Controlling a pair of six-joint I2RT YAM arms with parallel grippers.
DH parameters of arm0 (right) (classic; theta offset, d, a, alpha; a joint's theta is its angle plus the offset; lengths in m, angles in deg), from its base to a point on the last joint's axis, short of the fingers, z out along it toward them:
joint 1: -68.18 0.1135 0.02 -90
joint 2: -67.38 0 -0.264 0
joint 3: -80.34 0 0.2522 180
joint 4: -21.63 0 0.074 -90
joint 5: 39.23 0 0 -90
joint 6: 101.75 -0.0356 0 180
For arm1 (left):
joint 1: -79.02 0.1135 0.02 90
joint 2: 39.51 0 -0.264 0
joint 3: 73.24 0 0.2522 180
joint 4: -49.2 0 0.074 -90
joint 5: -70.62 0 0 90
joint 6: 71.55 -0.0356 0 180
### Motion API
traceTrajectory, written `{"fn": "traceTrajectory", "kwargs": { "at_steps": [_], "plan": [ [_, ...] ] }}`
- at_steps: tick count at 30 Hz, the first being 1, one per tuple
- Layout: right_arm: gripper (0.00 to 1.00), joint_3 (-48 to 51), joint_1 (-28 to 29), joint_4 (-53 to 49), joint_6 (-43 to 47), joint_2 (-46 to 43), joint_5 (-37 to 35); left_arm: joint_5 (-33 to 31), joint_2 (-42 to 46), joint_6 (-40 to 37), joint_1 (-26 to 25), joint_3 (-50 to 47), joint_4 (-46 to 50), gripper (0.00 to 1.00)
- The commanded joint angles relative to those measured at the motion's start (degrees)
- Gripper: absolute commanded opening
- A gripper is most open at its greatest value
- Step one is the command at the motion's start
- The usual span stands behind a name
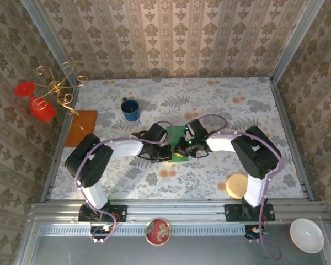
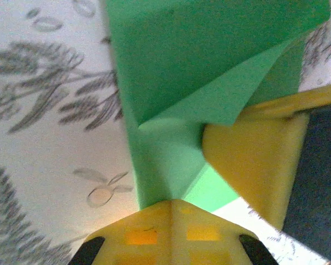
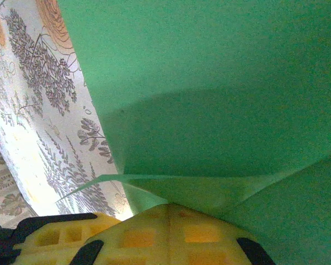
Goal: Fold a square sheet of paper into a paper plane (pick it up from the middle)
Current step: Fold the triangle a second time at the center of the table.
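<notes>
Green square sheet of paper (image 1: pixel 175 133), partly folded, lies on the bench (image 1: pixel 220 102) near the blue mug (image 1: pixel 131 109); left fingers (image 2: pixel 149 234) and right fingers (image 3: pixel 154 237), each pair pressed together, touch its edges.

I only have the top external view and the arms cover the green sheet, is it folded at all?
Observer: Yes, the left wrist view shows the square sheet of paper with one flap turned over onto itself.
Operator: Is the left gripper open?
Observer: No, the left gripper is shut, tips against the green paper.
Operator: And the right?
Observer: The right gripper is shut too, a raised crease at its tips; whether it pinches that, I cannot tell.
</notes>
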State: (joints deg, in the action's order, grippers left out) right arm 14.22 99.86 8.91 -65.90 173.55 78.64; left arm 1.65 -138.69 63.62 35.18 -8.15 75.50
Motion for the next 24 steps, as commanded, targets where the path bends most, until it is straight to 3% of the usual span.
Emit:
{"fn": "traceTrajectory", "kwargs": {
  "at_steps": [1,5,8,11,24],
  "plan": [
    [0.0,0.4,-0.4,-4.7,-0.1,2.8,-3.5,-2.1,3.0,-2.2,-0.5,-2.6,11.4,0.0],
    [0.0,0.4,-0.4,-4.4,-0.2,2.6,-3.1,-2.3,7.7,-2.8,1.6,1.1,12.5,0.01],
    [0.0,0.2,-0.4,-4.3,-0.2,2.7,-2.8,-1.2,9.1,-1.0,2.9,2.2,7.0,0.01],
    [0.0,0.4,-0.4,-3.4,-0.7,2.7,-2.2,0.4,6.6,1.2,2.2,2.3,2.1,0.01],
    [0.0,0.7,-0.7,-1.1,-1.6,2.7,-0.1,2.4,-1.3,3.6,0.7,2.2,-2.1,0.0]
  ]
}}
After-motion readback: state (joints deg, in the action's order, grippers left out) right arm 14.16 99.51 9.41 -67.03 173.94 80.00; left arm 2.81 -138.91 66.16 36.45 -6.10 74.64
